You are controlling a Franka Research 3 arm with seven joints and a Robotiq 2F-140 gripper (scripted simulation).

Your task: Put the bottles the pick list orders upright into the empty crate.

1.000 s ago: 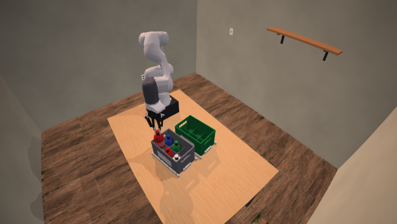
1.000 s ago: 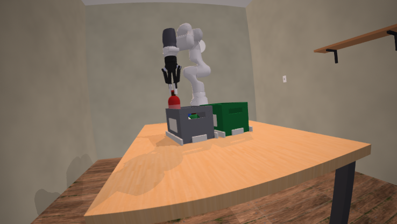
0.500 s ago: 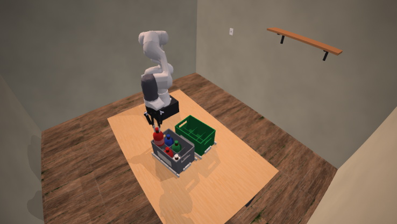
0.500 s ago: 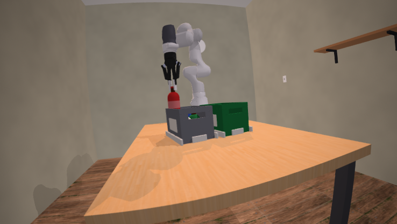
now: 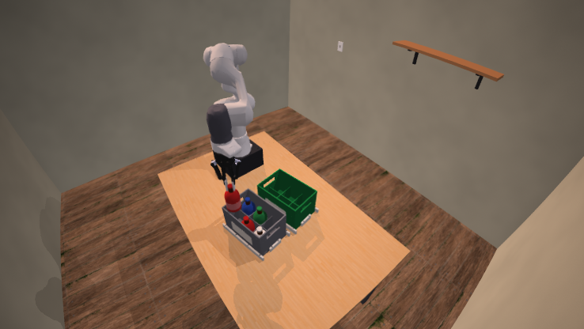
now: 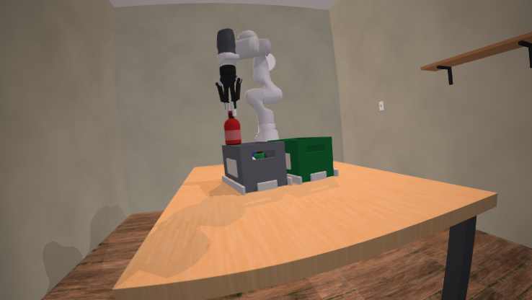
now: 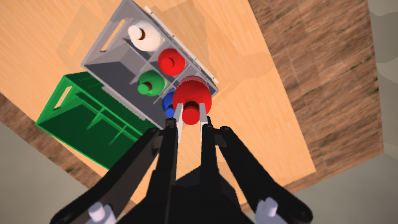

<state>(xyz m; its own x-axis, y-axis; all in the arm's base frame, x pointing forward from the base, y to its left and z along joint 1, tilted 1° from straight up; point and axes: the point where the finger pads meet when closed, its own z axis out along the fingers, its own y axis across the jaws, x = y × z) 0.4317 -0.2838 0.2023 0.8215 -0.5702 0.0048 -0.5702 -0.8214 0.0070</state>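
The fingers grasp a red bottle by its neck, apparently just above the gray crate.

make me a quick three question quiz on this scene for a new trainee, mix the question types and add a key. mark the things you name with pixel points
1. True or false: the green crate (image 5: pixel 305 222) (image 6: pixel 316 161) (image 7: pixel 50 103) has a bottle in it.
2. Multiple choice: what is the gripper (image 5: pixel 229 184) (image 6: pixel 231 108) (image 7: pixel 191 111) shut on? A) a white bottle B) a red bottle C) a blue bottle
3. Fill in the blank: beside the other red bottle (image 5: pixel 248 225) (image 7: pixel 171 62), in the corner compartment of the gray crate (image 5: pixel 278 235) (image 6: pixel 264 169) (image 7: pixel 106 61), stands a bottle with a ____ cap.

Key: 1. false; 2. B; 3. white
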